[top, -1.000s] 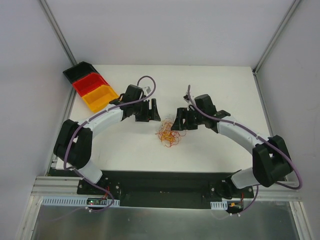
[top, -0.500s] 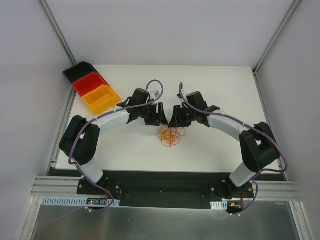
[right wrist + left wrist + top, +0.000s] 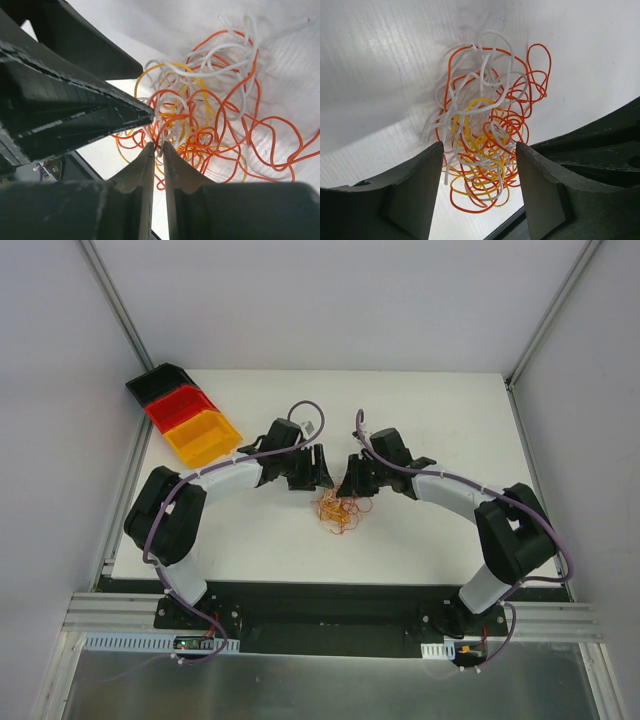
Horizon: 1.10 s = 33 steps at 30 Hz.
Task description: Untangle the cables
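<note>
Both arms swinging inward over last second, meeting above tangle of hair-thin orange, red, yellow, white wire cables (image 3: 338,512) lying mid white table (image 3: 430,405). Left gripper (image 3: 479,150) hanging released, straddling heap. Right gripper (image 3: 157,146) narrowing to slit among strands; whether grasping any, cannot tell. Step, likely: seizing strands. Next probably calling for gentle pulling apart.

The cables (image 3: 485,142) are orange, red, yellow and white (bins (image 3: 186,418) black, red, yellow).

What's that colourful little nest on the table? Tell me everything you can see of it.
It is a tangle of cables: hair-thin, glossy, flexible strands in orange, red, yellow and white, looped through each other in one loose heap. It lies on the white table, between both arms. The left gripper hangs open over it; the right gripper noses into its edge.
</note>
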Tool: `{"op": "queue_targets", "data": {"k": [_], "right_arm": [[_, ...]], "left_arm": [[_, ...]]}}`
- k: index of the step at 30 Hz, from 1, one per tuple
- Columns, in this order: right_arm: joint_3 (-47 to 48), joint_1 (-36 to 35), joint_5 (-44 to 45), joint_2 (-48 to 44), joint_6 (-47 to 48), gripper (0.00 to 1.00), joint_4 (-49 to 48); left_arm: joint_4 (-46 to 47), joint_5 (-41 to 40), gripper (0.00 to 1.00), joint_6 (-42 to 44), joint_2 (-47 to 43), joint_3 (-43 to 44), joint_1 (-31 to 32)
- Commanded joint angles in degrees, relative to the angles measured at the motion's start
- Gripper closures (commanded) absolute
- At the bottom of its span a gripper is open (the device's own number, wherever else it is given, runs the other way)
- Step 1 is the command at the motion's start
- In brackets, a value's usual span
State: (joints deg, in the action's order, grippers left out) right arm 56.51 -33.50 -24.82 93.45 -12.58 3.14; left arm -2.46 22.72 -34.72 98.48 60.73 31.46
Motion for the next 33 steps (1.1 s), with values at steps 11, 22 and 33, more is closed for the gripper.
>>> {"op": "queue_targets", "data": {"k": [11, 22, 33], "right_arm": [[-2.5, -0.3, 1.2, -2.4, -0.2, 0.94, -2.8], [-3.2, -0.7, 4.0, -3.4, -0.7, 0.96, -2.8], [-8.7, 2.7, 45.4, -18.5, -11.2, 0.99, 19.2]], "left_arm": [[-0.4, -2.9, 0.55, -3.3, 1.0, 3.0, -0.5], [-1.3, -3.6, 0.94, -3.0, 0.8, 2.6, -0.3], [-7.6, -25.2, 1.00, 9.4, -31.8, -3.6, -0.1]]}}
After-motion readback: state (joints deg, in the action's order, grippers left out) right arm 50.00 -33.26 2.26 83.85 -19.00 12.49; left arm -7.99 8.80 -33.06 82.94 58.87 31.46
